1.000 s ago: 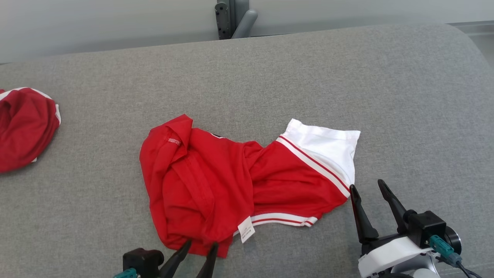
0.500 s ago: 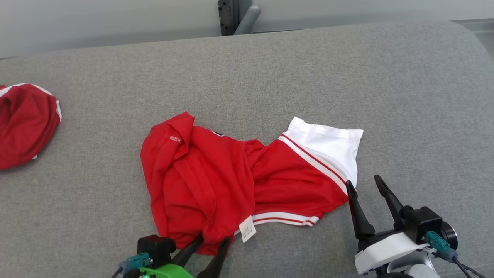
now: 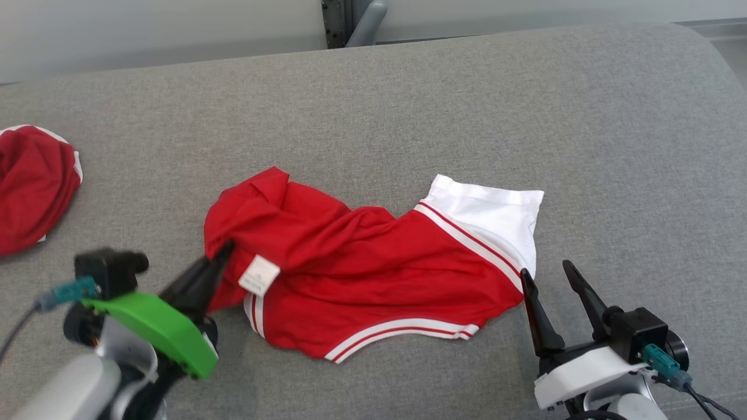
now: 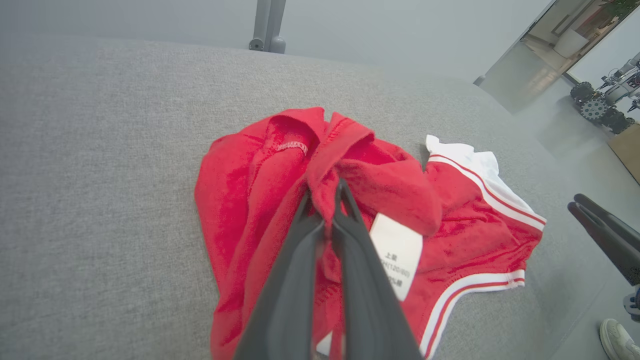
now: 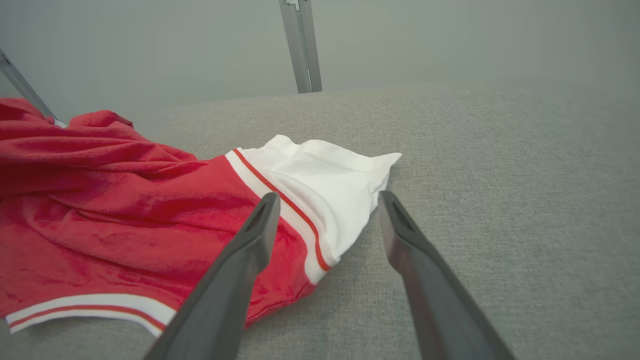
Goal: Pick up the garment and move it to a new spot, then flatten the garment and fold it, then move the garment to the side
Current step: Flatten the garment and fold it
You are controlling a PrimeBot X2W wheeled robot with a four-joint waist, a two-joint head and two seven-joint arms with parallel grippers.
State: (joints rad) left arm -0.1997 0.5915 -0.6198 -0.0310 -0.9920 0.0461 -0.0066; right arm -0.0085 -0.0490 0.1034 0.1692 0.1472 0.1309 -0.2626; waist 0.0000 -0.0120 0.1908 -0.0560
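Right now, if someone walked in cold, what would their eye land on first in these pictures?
The bright red garment with white trim stands out first, crumpled in the middle of the grey padded surface. Next comes the left gripper, shut on a pinch of red cloth at the garment's left end, while the right gripper stands open beside its white end. A second red garment lies at the far left edge.

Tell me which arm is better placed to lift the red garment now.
Left. The left pincer is shut on a fold of the red garment. The right pincer stands open at its edge, holding nothing.
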